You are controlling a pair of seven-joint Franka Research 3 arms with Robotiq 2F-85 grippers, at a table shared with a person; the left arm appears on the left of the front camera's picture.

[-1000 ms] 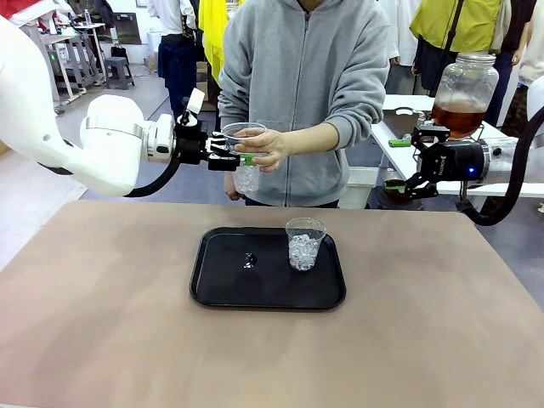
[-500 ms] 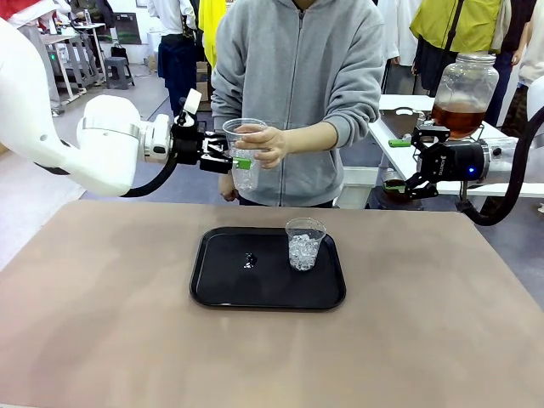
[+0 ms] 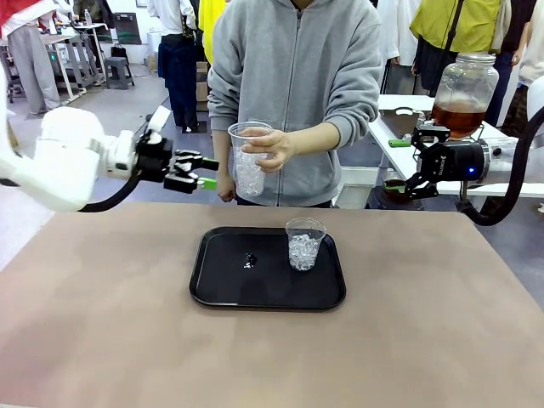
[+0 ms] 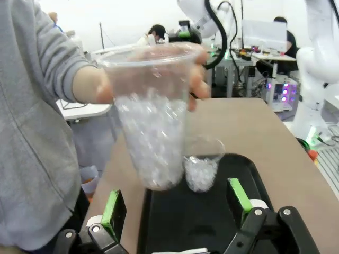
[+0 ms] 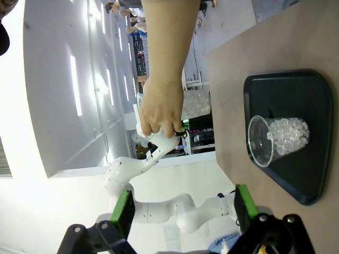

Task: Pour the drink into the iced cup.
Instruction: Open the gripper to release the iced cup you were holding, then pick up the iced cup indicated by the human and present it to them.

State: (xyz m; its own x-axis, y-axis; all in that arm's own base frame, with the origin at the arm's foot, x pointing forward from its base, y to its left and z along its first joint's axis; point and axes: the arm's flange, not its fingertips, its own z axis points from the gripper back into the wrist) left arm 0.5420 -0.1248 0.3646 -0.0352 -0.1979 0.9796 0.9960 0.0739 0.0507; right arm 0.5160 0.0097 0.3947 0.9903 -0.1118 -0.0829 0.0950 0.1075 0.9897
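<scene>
We find left tool (image 3: 210,173) and right tool (image 3: 406,185) spread apart; a careless squeeze on the upper-centre hand-held clear plastic iced cup (image 3: 247,174) could tip it.

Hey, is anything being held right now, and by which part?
The person's hand holds the tall ice-filled cup by its upper wall, just under the rim. The left gripper and right gripper are open, holding nothing.

Bright, even overhead light; the black tray (image 3: 221,289) casts only a soft shadow. In the left wrist view the held cup (image 4: 153,121) is blurred, and the right wrist view glares white along its left side.
</scene>
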